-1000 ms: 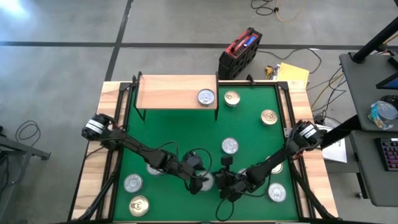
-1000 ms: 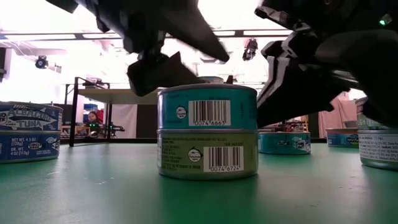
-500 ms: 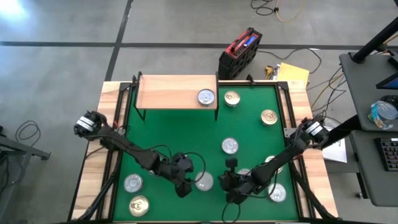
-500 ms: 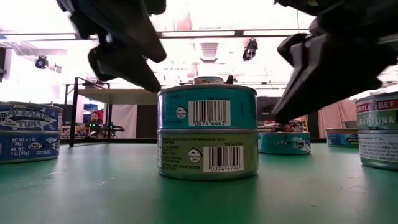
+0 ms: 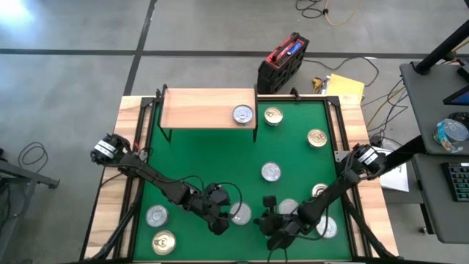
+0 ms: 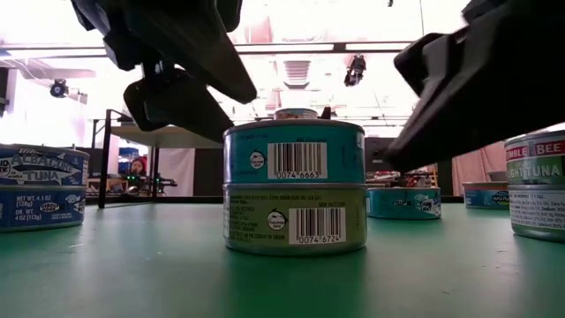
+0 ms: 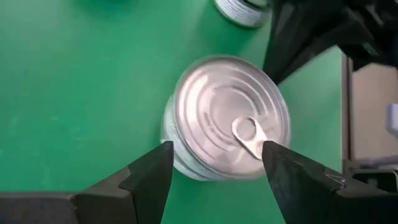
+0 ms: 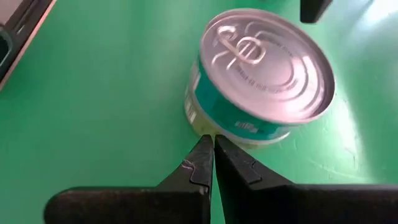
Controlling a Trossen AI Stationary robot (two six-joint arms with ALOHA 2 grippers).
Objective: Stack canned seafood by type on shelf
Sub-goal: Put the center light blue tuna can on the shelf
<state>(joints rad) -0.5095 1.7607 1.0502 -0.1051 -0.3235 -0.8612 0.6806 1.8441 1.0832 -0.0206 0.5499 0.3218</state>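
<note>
Since the earlier frames both arms have drawn back from the two-tin stack (image 5: pixel 239 213) at the lower middle of the high view: the right gripper (image 5: pixel 272 226) now sits farther toward the bottom edge, lower right of the stack, while the left gripper (image 5: pixel 219 222) lies just left of it. In the left wrist view the left fingers (image 7: pixel 152 176) are spread apart on either side of the stack's silver lid without touching it. In the right wrist view the right fingers (image 8: pixel 200 163) are pressed together, tips just short of the teal side of the upper tin (image 8: pixel 264 74). The low view shows a teal tin (image 6: pixel 294 151) sitting squarely on a pale green tin (image 6: pixel 295 218). The shelf (image 5: pixel 198 109) stands at the upper left of the green mat (image 5: pixel 212 158) on the bench (image 5: pixel 111 213), with one silver-topped tin (image 5: pixel 242 114) at its right end. Other tins lie scattered over the mat, among them a gold-topped one (image 5: pixel 272 116) just right of the shelf.
</note>
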